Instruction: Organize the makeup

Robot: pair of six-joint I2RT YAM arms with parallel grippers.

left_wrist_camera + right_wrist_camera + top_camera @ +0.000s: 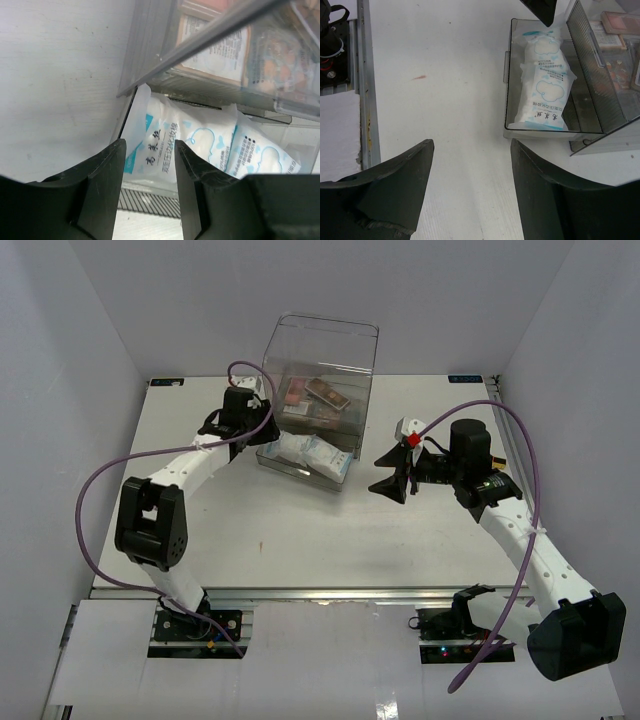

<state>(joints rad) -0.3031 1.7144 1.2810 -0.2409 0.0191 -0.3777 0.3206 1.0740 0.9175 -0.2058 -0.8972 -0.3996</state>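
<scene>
Left gripper (150, 145): jaws partly open, with a plain gap between the 2 fingers (102, 185); nothing is clamped between them. They stand over the left end of the pulled-out drawer (506, 75), just above the nearer of 2 white-and-blue packets (542, 85); whether the tips touch that packet cannot be told.

Right gripper (472, 142): jaws wide apart and empty; held over the bare white surface (300, 540), to the right of the drawer and apart from it.

Packets: both lie flat inside the drawer, 1 partly overlapping the other; the printed faces are up.

Palettes (315, 395): pink and brown flat pieces lie in the upper part of the clear box (320, 350), above and behind the drawer; their count cannot be told through the plastic.

Box: stands at the far middle of the surface, with its drawer drawn out toward the arms.
</scene>
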